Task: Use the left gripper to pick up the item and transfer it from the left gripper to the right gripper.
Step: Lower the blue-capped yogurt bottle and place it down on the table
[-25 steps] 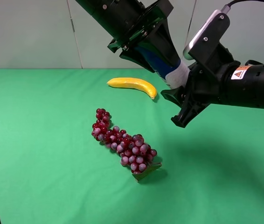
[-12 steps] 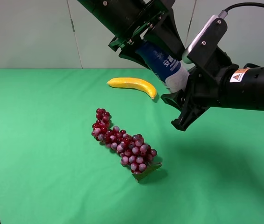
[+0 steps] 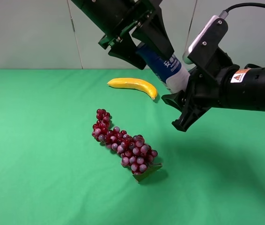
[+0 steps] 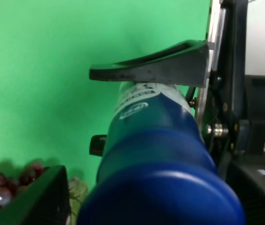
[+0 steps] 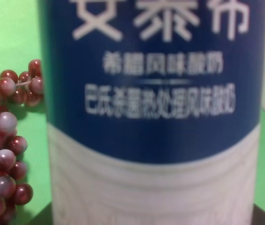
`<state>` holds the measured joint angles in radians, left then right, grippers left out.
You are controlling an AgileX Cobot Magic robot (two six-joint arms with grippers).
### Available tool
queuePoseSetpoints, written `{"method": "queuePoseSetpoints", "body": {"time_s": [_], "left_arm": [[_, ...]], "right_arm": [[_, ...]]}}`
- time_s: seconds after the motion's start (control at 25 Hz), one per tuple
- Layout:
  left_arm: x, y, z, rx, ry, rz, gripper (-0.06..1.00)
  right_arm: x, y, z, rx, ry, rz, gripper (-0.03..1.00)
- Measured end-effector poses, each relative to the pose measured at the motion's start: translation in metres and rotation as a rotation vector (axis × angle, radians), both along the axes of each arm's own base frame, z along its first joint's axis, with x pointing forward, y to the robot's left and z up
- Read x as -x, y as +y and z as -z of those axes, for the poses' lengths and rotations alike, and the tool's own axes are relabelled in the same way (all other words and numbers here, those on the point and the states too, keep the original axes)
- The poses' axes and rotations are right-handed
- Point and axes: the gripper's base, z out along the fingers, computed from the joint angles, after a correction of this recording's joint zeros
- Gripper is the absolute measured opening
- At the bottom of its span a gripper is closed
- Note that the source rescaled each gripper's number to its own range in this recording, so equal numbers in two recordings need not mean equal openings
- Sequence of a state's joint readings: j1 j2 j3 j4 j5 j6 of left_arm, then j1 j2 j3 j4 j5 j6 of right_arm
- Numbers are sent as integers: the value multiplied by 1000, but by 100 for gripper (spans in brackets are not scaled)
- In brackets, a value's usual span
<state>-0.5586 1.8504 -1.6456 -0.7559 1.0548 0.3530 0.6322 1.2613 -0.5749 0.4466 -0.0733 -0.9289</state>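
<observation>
- Evidently, the left end effector [image 3: 155,58] stands open around the cap end of the bottle [image 3: 166,66], one finger touching it.
- Right end effector [image 3: 177,101] seems clamped on its white base, aloft near the table [image 3: 39,140] far edge.
- Risk: that touching finger could drag it loose on retreat.

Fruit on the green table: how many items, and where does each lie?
2. The yellow banana lies toward the back of the green table; the grape bunch lies nearer the camera, around the middle. More could be hidden behind the right arm.
</observation>
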Motion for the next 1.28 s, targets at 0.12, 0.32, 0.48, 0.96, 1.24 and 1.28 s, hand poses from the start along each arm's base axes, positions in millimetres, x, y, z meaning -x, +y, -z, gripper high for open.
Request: {"method": "queuePoseSetpoints", "body": {"time_s": [0.12,0.32,0.48,0.96,1.24,1.28], "left_arm": [[1,4,-7,3,-19,-6,36],[1,19,-23,19,-47,-43,36],[1,28,-32,18,-38,-92,61],[14,48,-52,-92,-112,-137,98],[30,61,-74,-108,-194,-137,98],[33,63,-78,-113,-210,-137,98]], "right_arm": [[0,0,0,0,0,0,0],[0,0,0,1,2,-1,0],[0,0,0,1,3,-1,0],[1,0,1,3,9,-4,0],[1,0,1,4,12,-5,0],[1,0,1,5,14,-6,0]]}}
